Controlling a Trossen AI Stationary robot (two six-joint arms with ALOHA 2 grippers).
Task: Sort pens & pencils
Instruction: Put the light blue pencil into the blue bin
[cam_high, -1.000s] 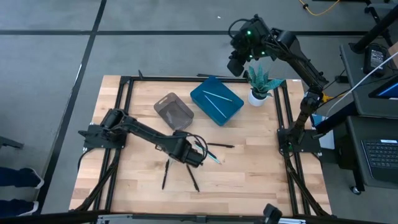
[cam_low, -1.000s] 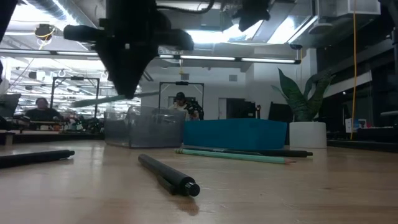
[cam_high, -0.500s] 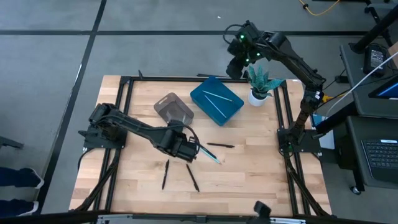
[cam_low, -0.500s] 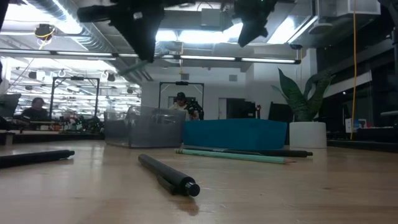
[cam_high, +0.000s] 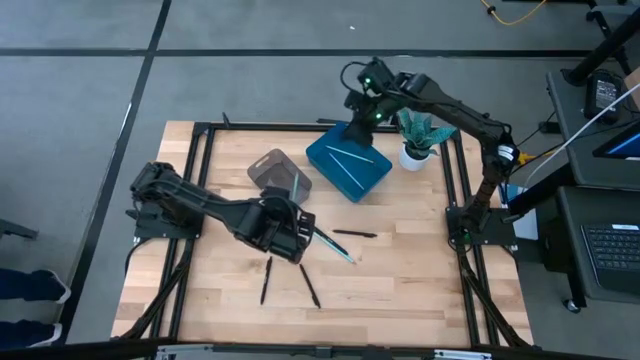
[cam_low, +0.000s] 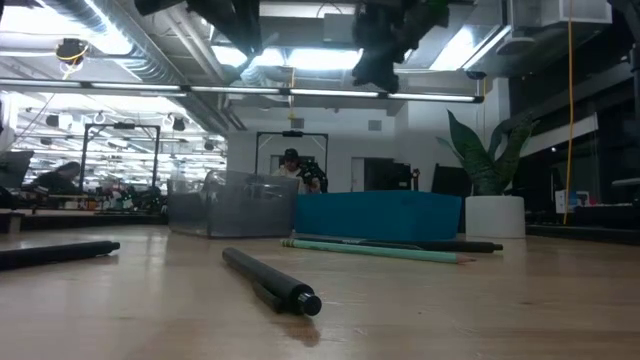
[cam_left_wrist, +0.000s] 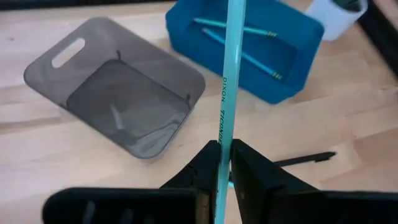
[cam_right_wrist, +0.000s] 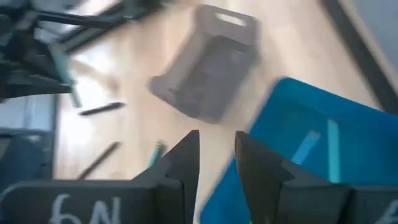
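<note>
My left gripper (cam_high: 296, 236) hangs over the middle of the table, shut on a light blue pencil (cam_left_wrist: 231, 74). Beyond it stand a smoky grey bin (cam_high: 280, 172) and a blue bin (cam_high: 348, 162) in which two light blue pencils (cam_left_wrist: 249, 43) lie. My right gripper (cam_high: 359, 108) hovers open above the blue bin's far edge, nothing between its fingers (cam_right_wrist: 180, 162). On the wood lie four black pens (cam_high: 355, 233) (cam_high: 265, 278) (cam_high: 310, 285) and another light blue pencil (cam_high: 342, 252). My left gripper pinches the pencil's shaft (cam_left_wrist: 222, 144) between its two fingertips. Most of the pencil's length sticks out ahead of the fingers, toward the bins. The fingers slant downward. The pencil is lifted clear of the table.
A potted plant (cam_high: 418, 135) in a white pot stands at the far right, beside the blue bin. A black frame (cam_high: 200, 200) runs along the table's left and right sides. In the low view a black pen (cam_low: 270, 282) lies near the front edge, with bare wood around it.
My left gripper has risen from the table with the light blue pencil, moved slightly toward the bins and tipped up from pointing steeply down. My right gripper has come down and toward the left, over the blue bin's far edge, tipping forward.
</note>
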